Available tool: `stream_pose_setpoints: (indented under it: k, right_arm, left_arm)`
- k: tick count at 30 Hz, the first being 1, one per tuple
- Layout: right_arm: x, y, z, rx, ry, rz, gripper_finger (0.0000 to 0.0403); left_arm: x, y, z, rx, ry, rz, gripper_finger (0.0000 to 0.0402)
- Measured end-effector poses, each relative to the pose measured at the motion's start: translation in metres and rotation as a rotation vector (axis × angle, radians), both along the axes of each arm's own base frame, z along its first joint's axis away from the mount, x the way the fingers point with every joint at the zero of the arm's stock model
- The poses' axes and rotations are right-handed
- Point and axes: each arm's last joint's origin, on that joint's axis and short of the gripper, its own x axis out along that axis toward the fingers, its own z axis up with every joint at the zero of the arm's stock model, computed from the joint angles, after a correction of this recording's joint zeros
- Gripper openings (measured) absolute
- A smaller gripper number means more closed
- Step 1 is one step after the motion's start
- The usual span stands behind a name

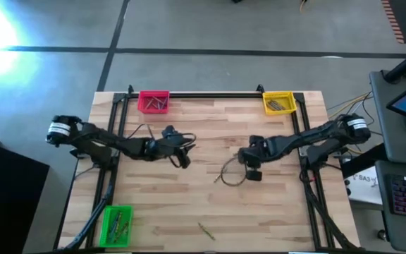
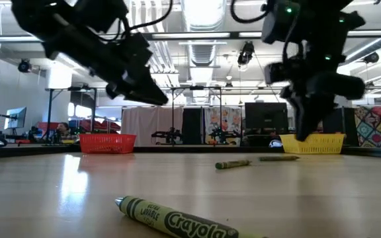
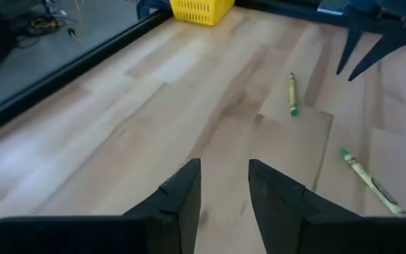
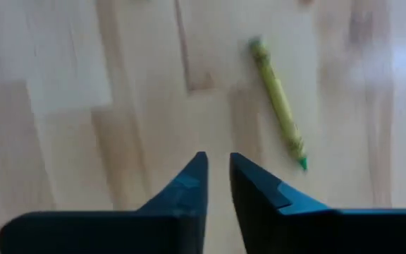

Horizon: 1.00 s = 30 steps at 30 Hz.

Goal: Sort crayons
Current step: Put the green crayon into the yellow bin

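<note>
Left gripper: I see it (image 1: pixel 184 149) hanging above the table left of centre, holding nothing. In its wrist view the fingers (image 3: pixel 178 201) stand a little apart with bare wood showing through the gap.

Right gripper: I have it (image 1: pixel 249 167) right of centre, lifted off the table, also empty. Its fingers (image 4: pixel 185 187) show a narrow slit between them, so I read them as barely apart.

Loose crayons: I count three left on the table. One green crayon (image 4: pixel 280 102) lies flat just ahead of the right gripper, clear of its fingertips. The left wrist view shows it (image 3: pixel 292 94) farther off, with a second, olive one (image 3: pixel 371 182) nearer to that camera. In the low view the two lie mid-table (image 2: pixel 233 164) and slightly behind (image 2: pixel 278 158). From above I can only make out thin marks near the right gripper (image 1: pixel 219 178).

Front crayon: an olive-green one (image 1: pixel 206 231) lies alone near the table's front edge, well apart from both arms. It fills the foreground of the low view (image 2: pixel 177 219), label side up.

Pink bin: at the back left (image 1: pixel 154 101), with a few crayons (image 1: pixel 158 104) inside.

Yellow bin: at the back right (image 1: pixel 278 103), with crayons (image 1: pixel 280 106) in it; I cannot tell their colour.

Green bin: at the front left corner (image 1: pixel 116 225), with several crayons (image 1: pixel 118 224) lying in it.

Table: light wood planks (image 1: pixel 273 212) inside a black frame.
</note>
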Motion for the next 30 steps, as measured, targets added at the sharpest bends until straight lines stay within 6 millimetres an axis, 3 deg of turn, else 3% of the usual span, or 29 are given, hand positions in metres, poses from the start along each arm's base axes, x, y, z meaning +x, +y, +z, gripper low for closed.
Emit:
stream_pose_setpoints:
  k: [7, 12, 21, 28, 30]
  right_arm:
    - [0.014, -0.042, -0.002, -0.066, -0.056, 0.09, 0.014]
    - [0.019, -0.069, -0.016, -0.092, -0.014, 0.102, 0.0152]
    - [0.029, -0.111, -0.041, -0.006, -0.001, 0.102, 0.0108]
    - [0.034, -0.133, -0.043, 0.158, -0.015, 0.066, 0.0021]
    - [0.034, -0.136, -0.041, 0.166, -0.012, 0.038, 0.0016]
  left_arm:
    - [0.025, 0.016, -0.006, 0.032, 0.129, 0.038, 0.0102]
    - [0.036, 0.028, -0.023, 0.029, 0.329, 0.074, 0.0102]
    - [0.05, 0.047, -0.038, 0.066, 0.446, 0.154, 0.0102]
    - [0.044, 0.048, -0.033, 0.06, 0.437, 0.167, 0.0102]
    - [0.042, 0.048, -0.031, 0.051, 0.441, 0.174, 0.0102]
